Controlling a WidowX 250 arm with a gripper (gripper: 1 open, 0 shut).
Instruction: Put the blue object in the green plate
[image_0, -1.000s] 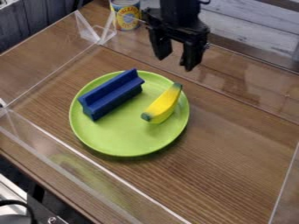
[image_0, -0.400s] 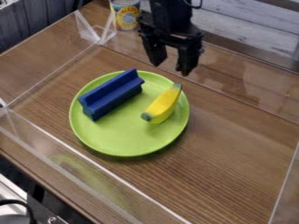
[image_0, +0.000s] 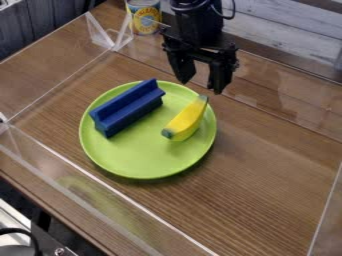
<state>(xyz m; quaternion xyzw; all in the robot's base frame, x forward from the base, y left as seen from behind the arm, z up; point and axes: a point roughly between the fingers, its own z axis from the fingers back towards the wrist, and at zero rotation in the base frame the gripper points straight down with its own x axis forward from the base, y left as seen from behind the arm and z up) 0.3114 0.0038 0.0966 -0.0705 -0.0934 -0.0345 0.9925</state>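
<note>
Shifting slightly closer to the plate since the earlier frame, the black gripper (image_0: 201, 82) is hovering with fingers spread, holding nothing.
Inside the shallow rim of the round lime-green plate (image_0: 123, 167), the dark blue grooved block (image_0: 128, 107) is lying at a slant beside the smooth, curved yellow banana (image_0: 186, 118), apparently leaving room for both; the task is not looking done, so the arm is probably still descending to grasp the banana above the grained wooden table (image_0: 263, 150).
</note>
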